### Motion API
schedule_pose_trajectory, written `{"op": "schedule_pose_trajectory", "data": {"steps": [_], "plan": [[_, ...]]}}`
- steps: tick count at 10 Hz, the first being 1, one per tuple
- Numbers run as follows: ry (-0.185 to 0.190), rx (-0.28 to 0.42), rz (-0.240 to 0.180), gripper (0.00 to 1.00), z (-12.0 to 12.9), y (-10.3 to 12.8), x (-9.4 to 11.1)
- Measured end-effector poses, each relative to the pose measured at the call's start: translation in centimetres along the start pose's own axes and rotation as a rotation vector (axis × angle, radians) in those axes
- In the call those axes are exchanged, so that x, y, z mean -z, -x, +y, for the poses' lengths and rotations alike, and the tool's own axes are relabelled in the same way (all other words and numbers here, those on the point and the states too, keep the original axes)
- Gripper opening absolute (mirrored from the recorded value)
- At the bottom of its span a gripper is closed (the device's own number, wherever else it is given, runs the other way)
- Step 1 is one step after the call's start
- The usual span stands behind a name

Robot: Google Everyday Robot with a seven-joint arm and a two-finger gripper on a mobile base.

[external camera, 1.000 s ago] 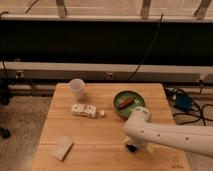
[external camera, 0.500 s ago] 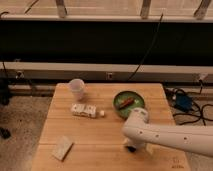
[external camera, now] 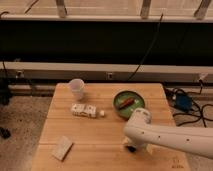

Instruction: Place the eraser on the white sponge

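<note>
pincer (external camera: 131, 147) front-centre, white sponge (external camera: 62, 148) front-left corner

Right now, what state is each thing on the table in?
gripper: down near the table, front right, under the arm.
eraser: not visible.
white sponge: flat, front left, nothing on it.
cup: upright.
green bowl: upright, holding a reddish-brown stick.
white packet: lying flat, mid-table.

Tan wooden table (external camera: 105, 132): off-white, faintly speckled white sponge (external camera: 62, 148), green bowl (external camera: 117, 98) with reddish-brown stick (external camera: 128, 102), white cup (external camera: 76, 89); white arm (external camera: 170, 136) with dark gripper (external camera: 131, 147) at front right.
</note>
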Motion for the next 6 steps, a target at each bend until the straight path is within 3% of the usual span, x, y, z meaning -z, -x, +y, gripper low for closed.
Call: {"op": "schedule_pose_trajectory", "data": {"steps": [3, 6], "plan": [[-0.043, 0.004, -0.032, 0.8, -0.2, -0.5, -0.3], [-0.053, -0.004, -0.068, 0.8, -0.5, -1.3, -2.0]]}}
